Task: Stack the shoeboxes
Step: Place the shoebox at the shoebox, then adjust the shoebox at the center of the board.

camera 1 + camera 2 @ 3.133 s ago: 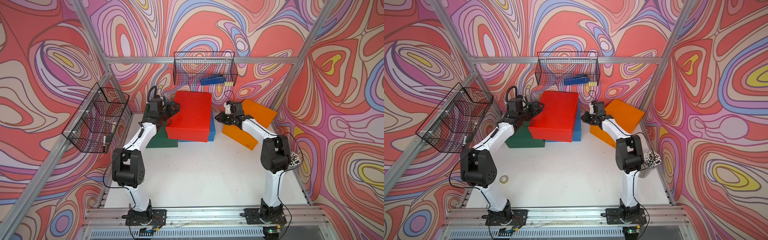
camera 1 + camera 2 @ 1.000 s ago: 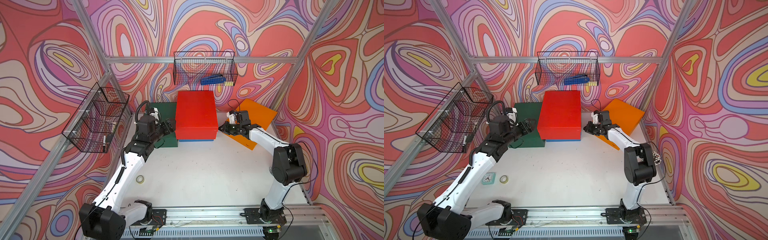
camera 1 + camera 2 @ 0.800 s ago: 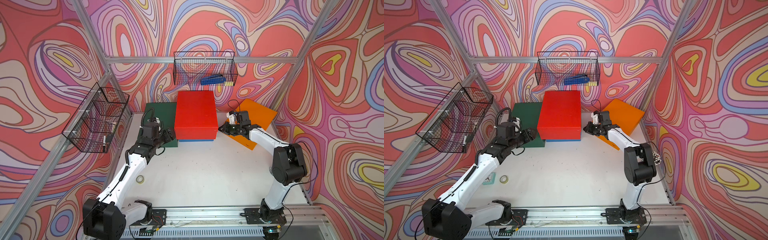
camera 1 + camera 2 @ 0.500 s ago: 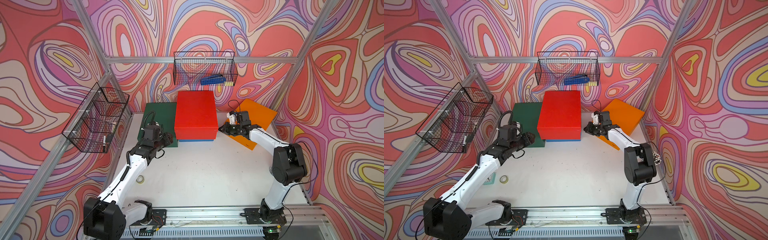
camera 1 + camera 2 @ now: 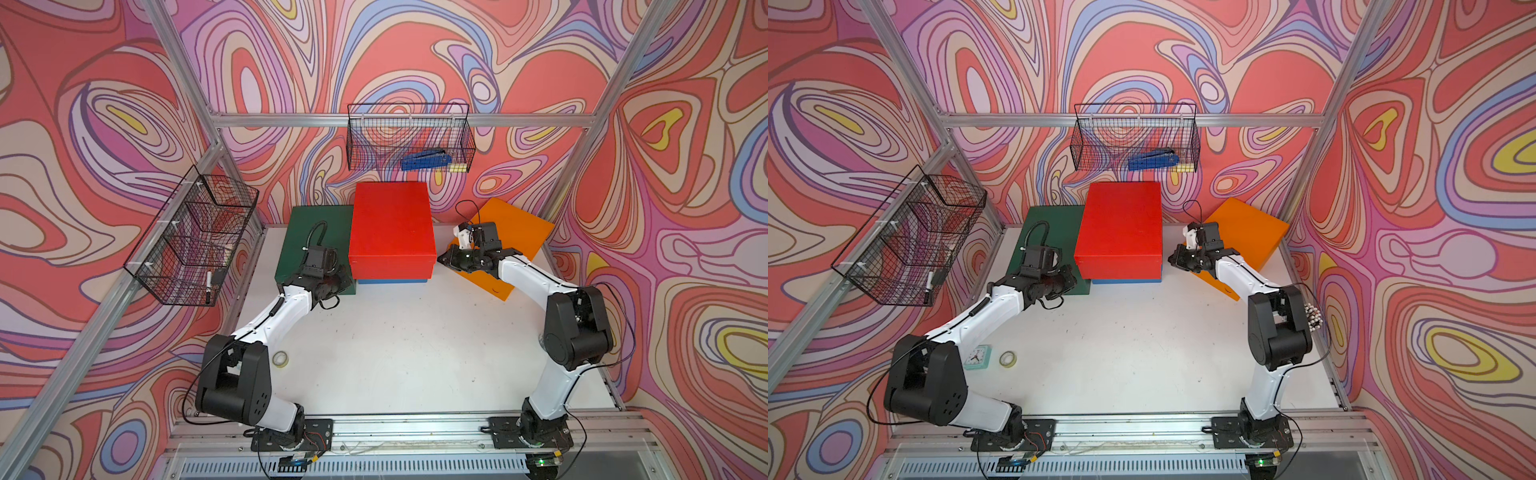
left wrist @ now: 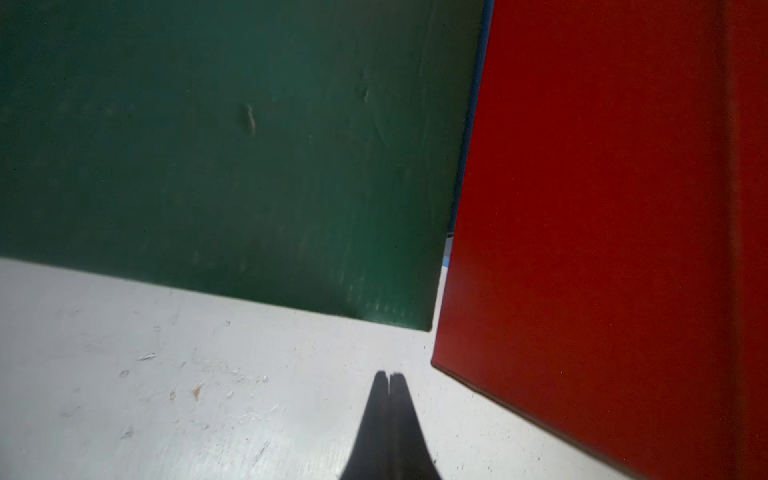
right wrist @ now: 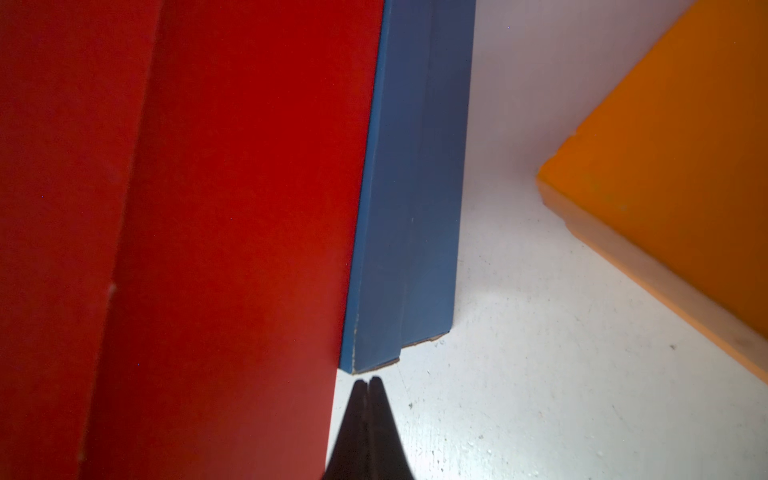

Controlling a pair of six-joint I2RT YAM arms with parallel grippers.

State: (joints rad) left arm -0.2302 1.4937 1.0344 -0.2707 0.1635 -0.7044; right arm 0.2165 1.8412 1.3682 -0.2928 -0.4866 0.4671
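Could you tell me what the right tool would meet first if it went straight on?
Probably the near corner of the blue shoebox, under the red shoebox; the shut right tool sits just short of it.

The red shoebox [image 5: 390, 226], blue shoebox [image 7: 411, 187], dark green shoebox [image 5: 332, 220] and orange shoebox [image 5: 519, 230] are solid-coloured (all plain). The bench [image 5: 415, 340] is speckled white. The walls [image 5: 395, 54] swirl red, pink, purple and cream.
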